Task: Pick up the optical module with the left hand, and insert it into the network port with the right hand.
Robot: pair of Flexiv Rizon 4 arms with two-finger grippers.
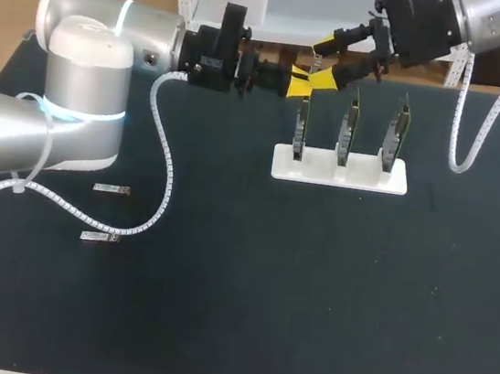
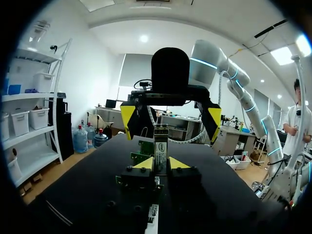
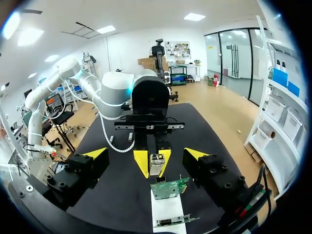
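My left gripper (image 1: 301, 80) is shut on a small silver optical module (image 2: 161, 146), held above the back of the table, over the leftmost card. In the left wrist view the module stands upright between my own yellow tips (image 2: 161, 163). My right gripper (image 1: 329, 59) comes in from the far right and is open. Its two yellow-tipped fingers (image 2: 127, 117) stand wide on either side of the module without touching it. The right wrist view shows the module (image 3: 156, 164) straight ahead between my open fingers (image 3: 197, 155), pinched in the left gripper (image 3: 153, 161).
A white stand (image 1: 340, 171) holds three upright green network cards (image 1: 348, 128) just below the grippers; the nearest card (image 3: 168, 187) lies under the module. Two spare modules (image 1: 111, 189) (image 1: 99, 237) lie on the dark table at the left, near the left arm's cable.
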